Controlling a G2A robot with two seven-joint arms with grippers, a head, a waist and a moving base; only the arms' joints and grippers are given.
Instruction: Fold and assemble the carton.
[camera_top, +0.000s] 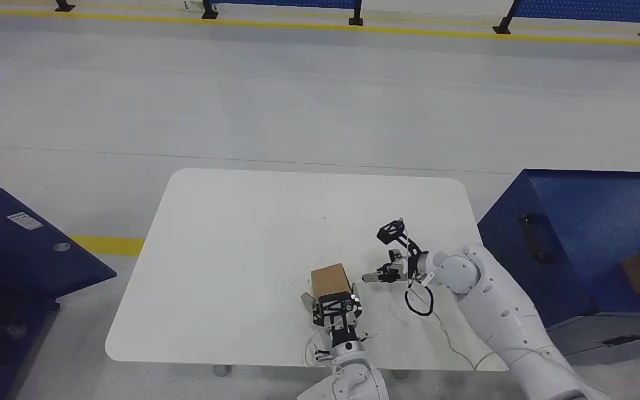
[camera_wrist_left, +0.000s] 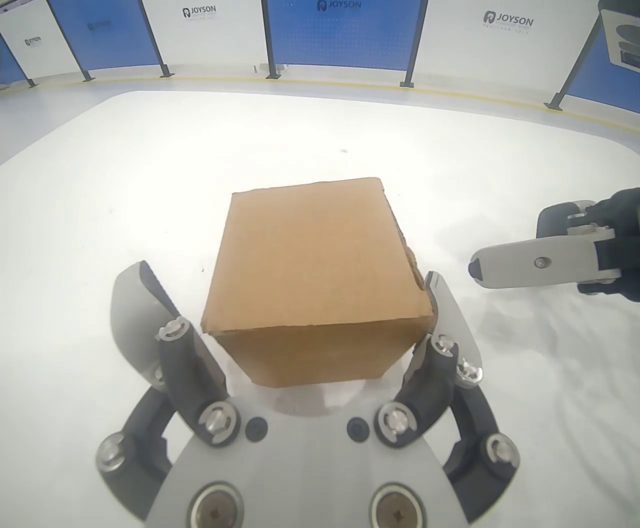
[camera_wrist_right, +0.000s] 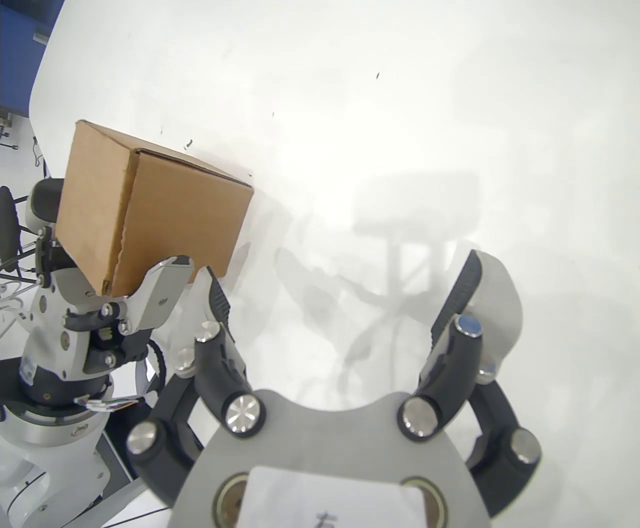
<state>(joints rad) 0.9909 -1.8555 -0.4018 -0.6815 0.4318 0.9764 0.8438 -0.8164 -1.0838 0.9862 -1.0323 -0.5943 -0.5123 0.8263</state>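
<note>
Left claw (camera_wrist_left: 284, 275): fingers spread apart and placed on either side of the brown cardboard carton (camera_wrist_left: 310, 255). One finger (camera_wrist_left: 447, 310) is seen touching the carton's lower side corner. The other finger (camera_wrist_left: 142, 300) is held just clear of the opposite face, so the carton is bracketed, not clamped.

Right claw (camera_wrist_right: 342, 267): fingers held wide apart, with bare surface seen between them. It is positioned low over the counter, just beside the carton on its right and apart from it, fingertips pointed toward it.

Carton: cube-shaped, with the visible faces folded shut. A raw flap edge is shown along one side in the right wrist view. It is set on the white round-cornered counter (camera_top: 250, 230), near the robot's edge and somewhat right of centre.

Surroundings: a blue bin (camera_top: 580, 240) is placed off the counter's right side and another blue bin (camera_top: 40, 260) off its left. A yellow floor line (camera_top: 105, 244) is marked on the pale floor.
</note>
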